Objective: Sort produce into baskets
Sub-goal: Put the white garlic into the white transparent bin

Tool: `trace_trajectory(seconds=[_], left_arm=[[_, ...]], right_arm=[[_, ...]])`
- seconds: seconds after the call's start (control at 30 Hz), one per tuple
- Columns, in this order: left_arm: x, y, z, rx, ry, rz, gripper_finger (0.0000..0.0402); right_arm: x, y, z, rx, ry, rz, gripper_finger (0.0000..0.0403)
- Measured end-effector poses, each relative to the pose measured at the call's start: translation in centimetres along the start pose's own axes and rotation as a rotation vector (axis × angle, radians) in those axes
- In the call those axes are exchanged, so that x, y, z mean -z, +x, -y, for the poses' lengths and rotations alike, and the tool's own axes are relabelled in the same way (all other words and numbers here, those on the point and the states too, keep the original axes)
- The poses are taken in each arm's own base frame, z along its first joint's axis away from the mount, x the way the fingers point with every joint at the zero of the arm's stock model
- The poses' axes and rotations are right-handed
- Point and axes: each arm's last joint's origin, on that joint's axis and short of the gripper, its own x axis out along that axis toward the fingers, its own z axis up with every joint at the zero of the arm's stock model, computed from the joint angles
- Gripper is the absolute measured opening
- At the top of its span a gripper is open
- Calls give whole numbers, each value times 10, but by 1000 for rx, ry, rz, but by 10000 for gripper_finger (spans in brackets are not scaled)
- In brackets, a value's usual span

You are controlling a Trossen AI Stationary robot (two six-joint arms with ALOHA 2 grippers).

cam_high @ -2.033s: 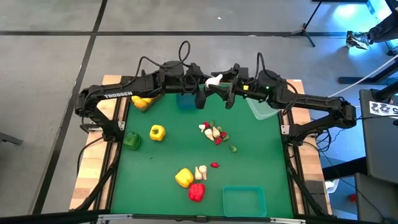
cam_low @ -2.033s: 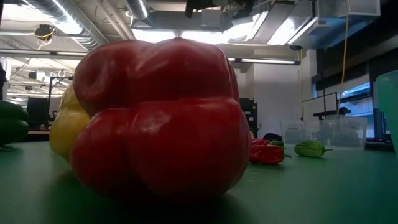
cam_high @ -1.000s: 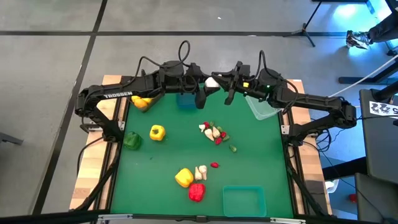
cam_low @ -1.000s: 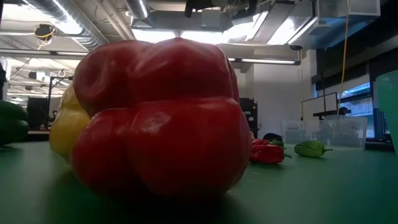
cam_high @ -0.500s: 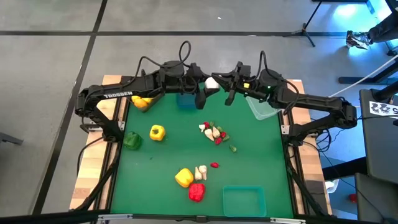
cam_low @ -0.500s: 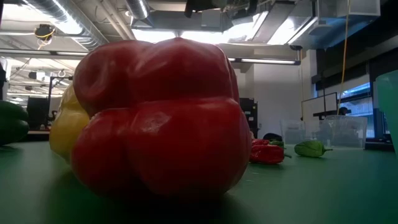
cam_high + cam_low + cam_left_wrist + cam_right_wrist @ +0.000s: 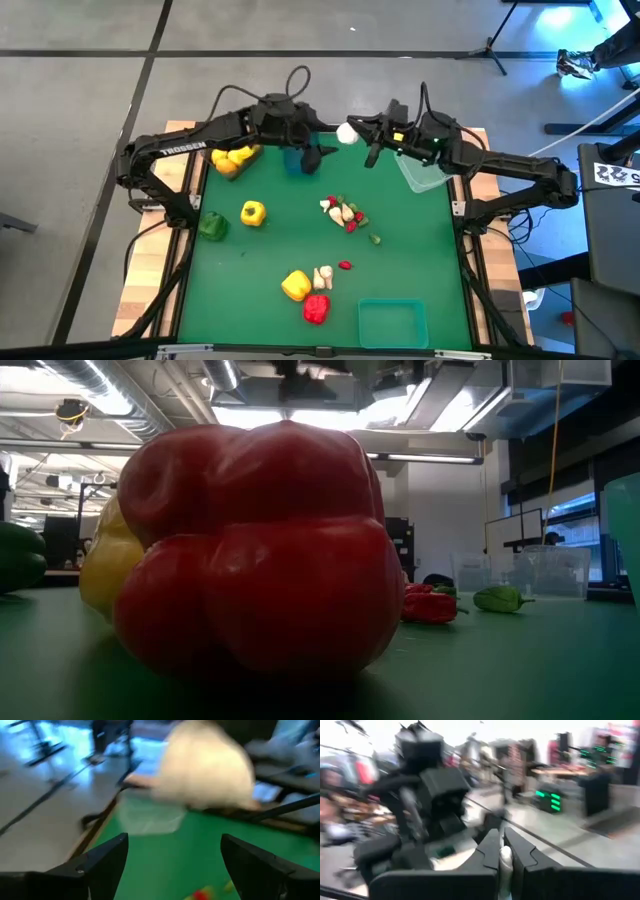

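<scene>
At the table's far edge the two grippers face each other above the green mat (image 7: 400,250). The right gripper (image 7: 358,137) pinches a white garlic piece (image 7: 347,132) between its fingers, and the right wrist view shows a sliver of white clamped between the two dark pads (image 7: 492,851). The left gripper (image 7: 318,152) hangs just beside it over the blue bin (image 7: 297,160), its fingers (image 7: 100,862) spread wide and holding nothing; in its wrist view the garlic shows as a blurred pale lump just ahead of them. The clear bin (image 7: 422,172) sits at the mat's far right, below the right arm, and the teal bin (image 7: 392,323) at the near edge. Yellow fruits (image 7: 232,158) lie at the far left, partly under the left arm. On the mat lie a small yellow pepper (image 7: 253,212) with a green pepper (image 7: 211,226) to its left, and a cluster of garlic and red and green bits (image 7: 345,214) in the middle. Nearer the front, a yellow pepper (image 7: 295,285), a red pepper (image 7: 316,308) and a garlic piece (image 7: 323,275) sit close together. In the low view the red pepper fills most of the picture.
</scene>
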Motion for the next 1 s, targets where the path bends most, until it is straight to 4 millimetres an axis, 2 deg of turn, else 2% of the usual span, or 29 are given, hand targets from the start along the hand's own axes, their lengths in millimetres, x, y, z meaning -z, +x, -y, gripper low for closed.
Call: trace_trajectory(seconds=[0.2, 0.37, 0.53, 0.8, 0.9, 1.0], left_arm=[[0, -18, -22, -90, -31, -39, 315], [-1, -23, -29, -110, -42, -38, 315], [-1, -23, -28, -107, -31, -39, 315], [-1, -23, -28, -107, -59, -38, 315], [-1, -23, -28, -107, -60, -38, 315], [-1, -23, -28, -107, -66, -38, 315]], right_arm=[[-4, -30, 21, 276, -59, -151, 5], [6, -65, 53, 650, -34, -308, 5], [40, -86, 84, 893, 47, -390, 5], [117, -105, 118, 1088, 178, -530, 5], [132, -113, 125, 1138, 225, -552, 16], [136, -116, 129, 1125, 260, -575, 58]])
